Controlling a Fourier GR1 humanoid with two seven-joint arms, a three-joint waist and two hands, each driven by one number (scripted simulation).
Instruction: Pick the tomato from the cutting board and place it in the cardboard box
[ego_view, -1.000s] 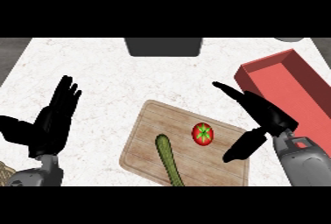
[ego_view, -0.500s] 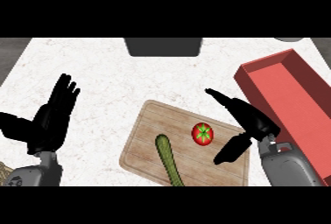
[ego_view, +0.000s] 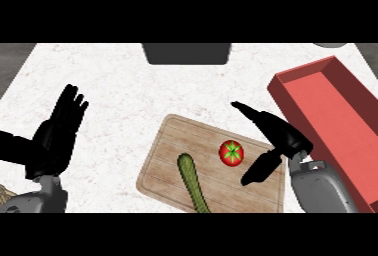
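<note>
A red tomato (ego_view: 231, 152) with a green star-shaped top lies on the wooden cutting board (ego_view: 166, 167), near its right side. My right hand (ego_view: 277, 132) is open just to the tomato's right, fingers stretched up and left, thumb hanging down beside it, touching nothing. The box (ego_view: 325, 107) is a long red open tray at the right edge, behind that hand. My left hand (ego_view: 55, 135) rests open at the far left, fingers up.
A green cucumber (ego_view: 192, 182) lies on the board left of the tomato, running toward the front edge. A dark grey block (ego_view: 186, 52) sits at the counter's back edge. White speckled counter surrounds the board.
My right hand has slid leftward over the board, closing in on the tomato. The tomato and cucumber have stayed put; my left hand has drifted slightly left.
</note>
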